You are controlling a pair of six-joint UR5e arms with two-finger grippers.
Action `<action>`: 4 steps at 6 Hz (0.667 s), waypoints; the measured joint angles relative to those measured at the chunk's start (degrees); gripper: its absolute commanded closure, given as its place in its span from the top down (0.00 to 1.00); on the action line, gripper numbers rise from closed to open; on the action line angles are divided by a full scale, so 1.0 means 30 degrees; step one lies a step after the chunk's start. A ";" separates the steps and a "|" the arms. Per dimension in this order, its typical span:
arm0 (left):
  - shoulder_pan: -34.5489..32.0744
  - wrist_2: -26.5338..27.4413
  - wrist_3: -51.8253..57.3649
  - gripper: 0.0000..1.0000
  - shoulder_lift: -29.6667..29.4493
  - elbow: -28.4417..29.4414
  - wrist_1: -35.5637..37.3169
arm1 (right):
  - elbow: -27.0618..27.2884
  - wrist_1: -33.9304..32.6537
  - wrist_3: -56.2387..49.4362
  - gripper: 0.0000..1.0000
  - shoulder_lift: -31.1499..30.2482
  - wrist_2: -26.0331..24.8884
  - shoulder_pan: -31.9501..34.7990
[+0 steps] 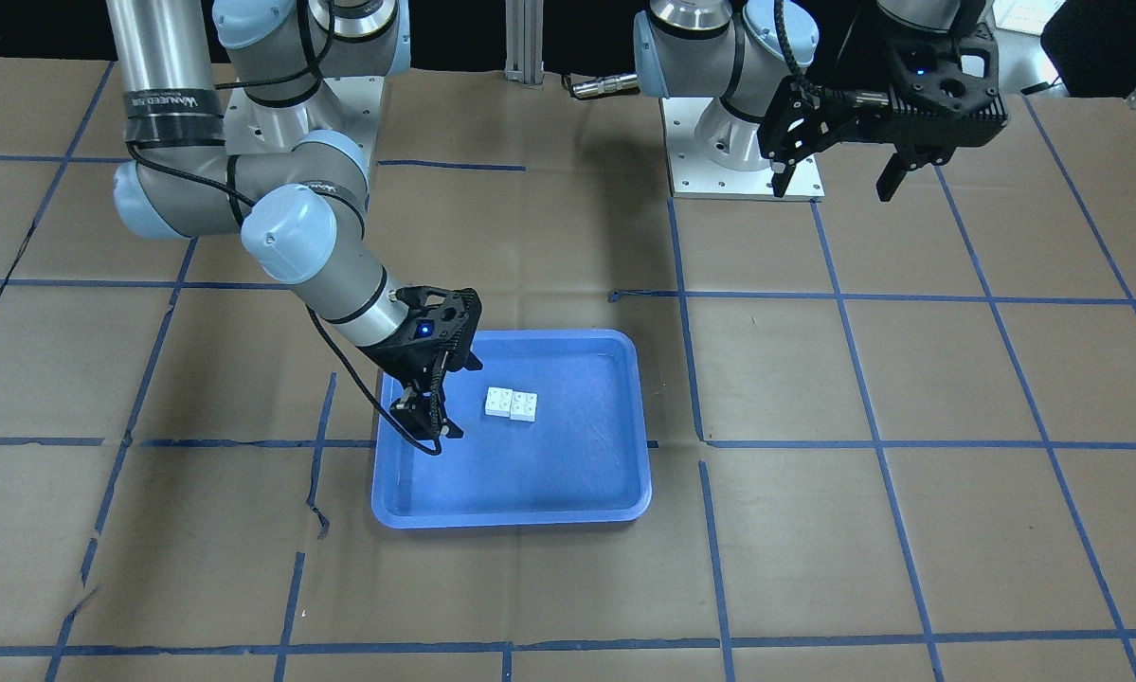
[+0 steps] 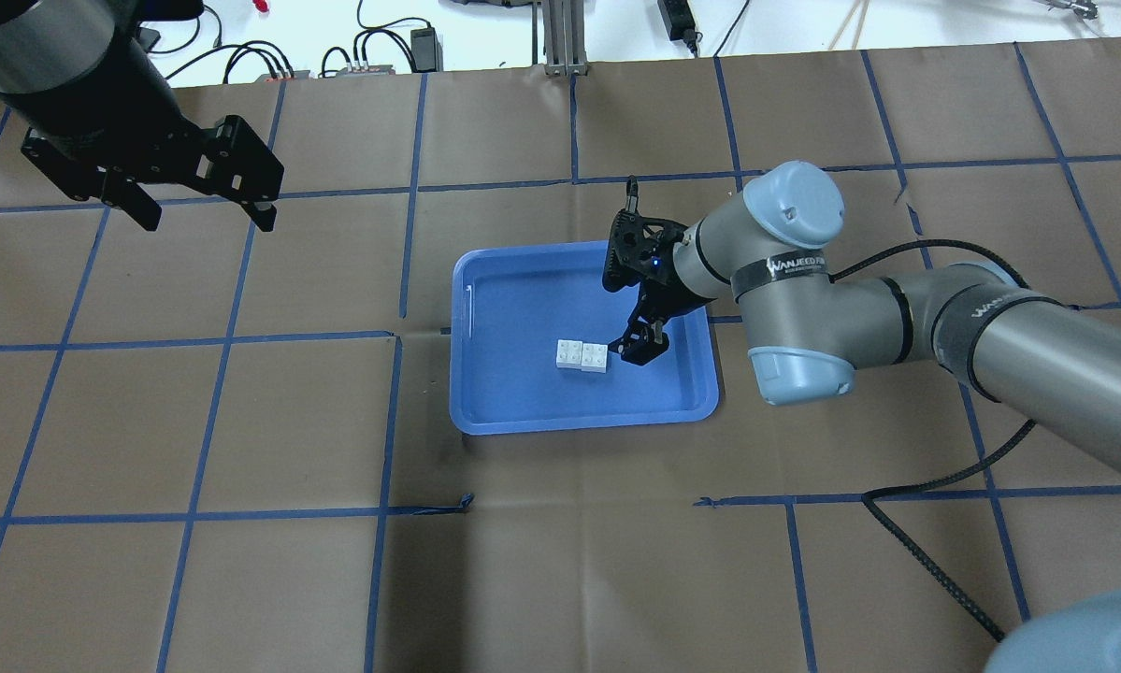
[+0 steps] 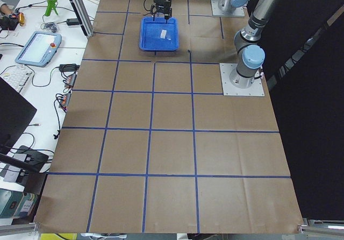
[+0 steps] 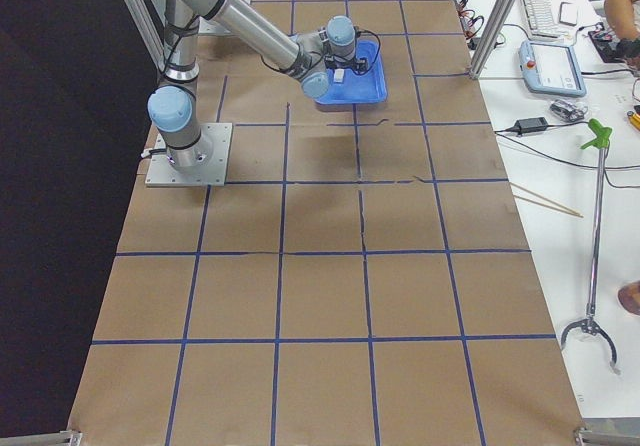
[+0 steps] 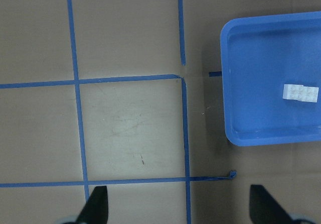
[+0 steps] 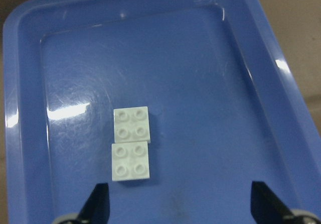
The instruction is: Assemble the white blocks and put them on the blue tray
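Observation:
Two white blocks lie edge to edge, studs up, on the floor of the blue tray. I cannot tell whether they are joined. They also show in the overhead view and the front view. My right gripper is open and empty, low over the tray, just to the right of the blocks in the overhead view and not touching them. My left gripper is open and empty, high over the table, far left of the tray. Its wrist view shows the tray and blocks at the right.
The table is covered with brown paper marked with a blue tape grid. The two arm bases stand at the robot's edge. Cables and devices lie beyond the far edge. A loose black cable trails from my right arm.

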 measured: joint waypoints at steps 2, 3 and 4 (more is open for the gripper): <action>-0.0008 -0.0001 0.0000 0.99 0.0001 0.0000 0.0001 | -0.3044 0.7052 0.1759 1.00 -0.1802 -0.1616 -0.1110; -0.0012 -0.0009 0.0001 0.99 0.0001 0.0009 0.0001 | -0.4466 0.9791 0.3764 1.00 -0.2524 -0.2557 -0.1846; -0.0008 -0.0022 0.0000 0.99 0.0002 0.0021 0.0001 | -0.5616 1.1180 0.6646 1.00 -0.3109 -0.3920 -0.2340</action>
